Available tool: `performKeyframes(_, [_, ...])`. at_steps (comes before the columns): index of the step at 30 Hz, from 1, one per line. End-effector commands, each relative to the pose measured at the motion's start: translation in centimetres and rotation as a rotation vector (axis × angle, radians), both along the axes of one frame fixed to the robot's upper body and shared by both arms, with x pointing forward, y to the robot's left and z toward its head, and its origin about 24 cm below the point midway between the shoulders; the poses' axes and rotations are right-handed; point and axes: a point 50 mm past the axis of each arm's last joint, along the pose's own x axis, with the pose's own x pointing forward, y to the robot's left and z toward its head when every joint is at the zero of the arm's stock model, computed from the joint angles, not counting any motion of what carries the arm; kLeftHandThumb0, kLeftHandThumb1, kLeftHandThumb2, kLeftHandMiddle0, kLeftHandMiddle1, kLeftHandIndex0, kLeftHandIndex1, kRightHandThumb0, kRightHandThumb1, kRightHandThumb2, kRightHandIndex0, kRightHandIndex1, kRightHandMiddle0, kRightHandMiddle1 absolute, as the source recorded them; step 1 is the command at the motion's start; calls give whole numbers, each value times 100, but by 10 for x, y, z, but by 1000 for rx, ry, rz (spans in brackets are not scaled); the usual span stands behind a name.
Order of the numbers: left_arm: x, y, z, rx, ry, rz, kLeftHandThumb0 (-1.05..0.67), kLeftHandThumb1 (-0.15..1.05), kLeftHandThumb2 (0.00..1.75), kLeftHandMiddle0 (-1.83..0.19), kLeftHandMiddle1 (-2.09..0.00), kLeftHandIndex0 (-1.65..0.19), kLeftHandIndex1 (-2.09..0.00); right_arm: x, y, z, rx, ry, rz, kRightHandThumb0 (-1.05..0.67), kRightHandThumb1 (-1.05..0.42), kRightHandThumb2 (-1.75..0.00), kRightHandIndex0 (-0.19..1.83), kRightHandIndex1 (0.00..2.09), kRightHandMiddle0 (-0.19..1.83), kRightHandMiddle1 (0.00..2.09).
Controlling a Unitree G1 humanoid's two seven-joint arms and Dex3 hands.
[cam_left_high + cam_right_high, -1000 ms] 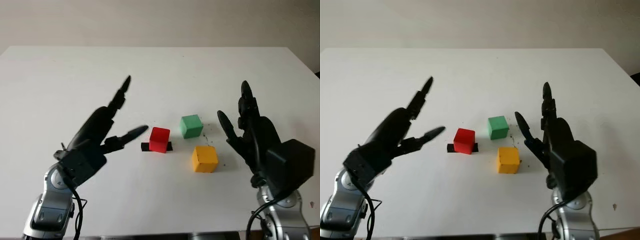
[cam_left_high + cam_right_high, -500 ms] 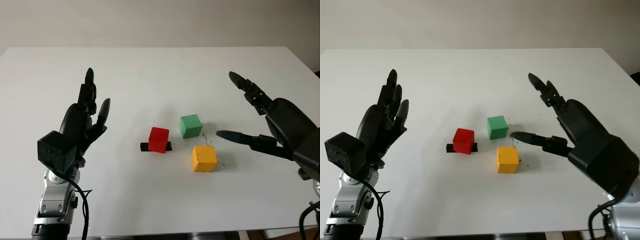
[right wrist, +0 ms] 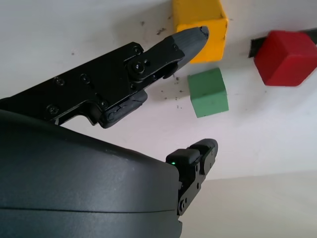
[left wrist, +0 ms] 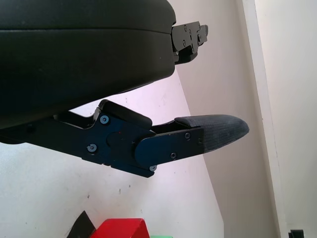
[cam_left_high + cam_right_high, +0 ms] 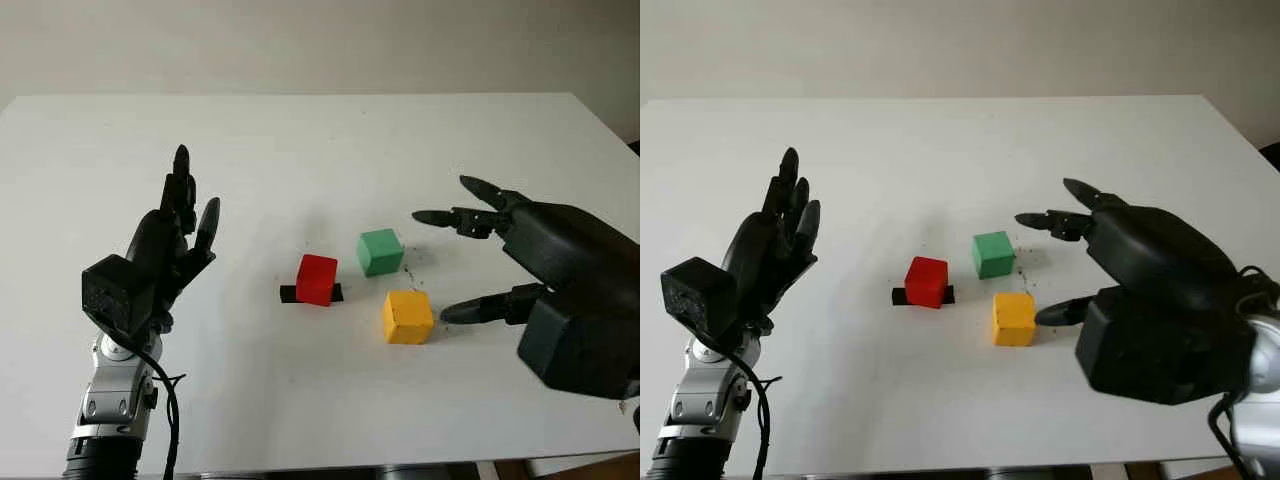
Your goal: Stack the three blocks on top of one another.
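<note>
Three plain coloured blocks on a white table

Centre of the frame: red block (image 5: pixel 318 278) on a black strip (image 5: pixel 290 293), green block (image 5: pixel 381 251), yellow block (image 5: pixel 408 316); white table (image 5: pixel 300 140); both hands black, left hand (image 5: pixel 160 255) mid-left, right hand (image 5: pixel 545 265) right.

black strip (image 5: pixel 288 293) under red block (image 5: pixel 317 279), mostly hidden

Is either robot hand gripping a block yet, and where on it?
Nothing is held. The right robot hand is open beside the yellow cube block; the left robot hand is open, raised.
</note>
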Motion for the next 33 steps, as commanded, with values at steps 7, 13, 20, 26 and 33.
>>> performKeyframes(7, [1,-4,8,60,-22,-30,-74,105,67,19,0,19,0,-2,10,-25,-55,39,57,-68,-83,-5,8,8,57,11])
performKeyframes(13, [0,-8,8,56,-22,-21,-75,105,64,18,-4,19,-2,-1,13,-37,-69,39,81,-74,-84,-5,10,8,59,11])
performKeyframes(20, [0,-8,8,45,-20,-20,-78,105,62,19,-5,19,-3,0,13,-44,-87,47,92,-73,-82,-5,12,7,62,14])
performKeyframes(26, [-1,-10,6,39,-5,-21,-79,105,61,19,-5,19,-4,4,12,-49,-88,63,83,-69,-82,-5,12,7,63,15])
performKeyframes(33, [-2,-11,4,65,11,-8,-76,105,61,18,-6,19,-5,8,10,-52,-95,81,66,-64,-83,-6,12,6,64,19])
